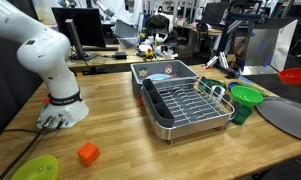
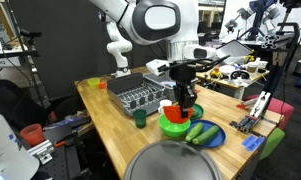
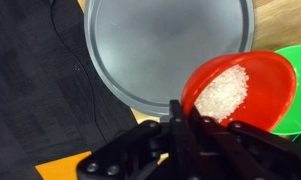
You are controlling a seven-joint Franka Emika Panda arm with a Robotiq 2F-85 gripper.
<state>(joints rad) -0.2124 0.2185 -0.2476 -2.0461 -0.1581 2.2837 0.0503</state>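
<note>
The gripper is clenched on the rim of the red bowl. Its fingers pinch the rim edge that lies nearest the wrist camera.

**Position of the bowl:** In an exterior view, the red bowl hangs from the gripper higher than the green bowl and off to one side of it, at the table corner. It is apart from the table surface.

**Orientation:** The bowl is round and has no distinct long axis. Its opening faces up toward the wrist camera. White granules lie in a heap inside. Whether the bowl is level or slightly tilted cannot be told.

**Surroundings:**
- In the wrist view, the grey round tray lies beside the red bowl, and the green bowl shows under its far side.
- In an exterior view, a blue plate carrying green vegetables sits just beside the green bowl.
- The dish rack stands close beside the green bowl.
</note>
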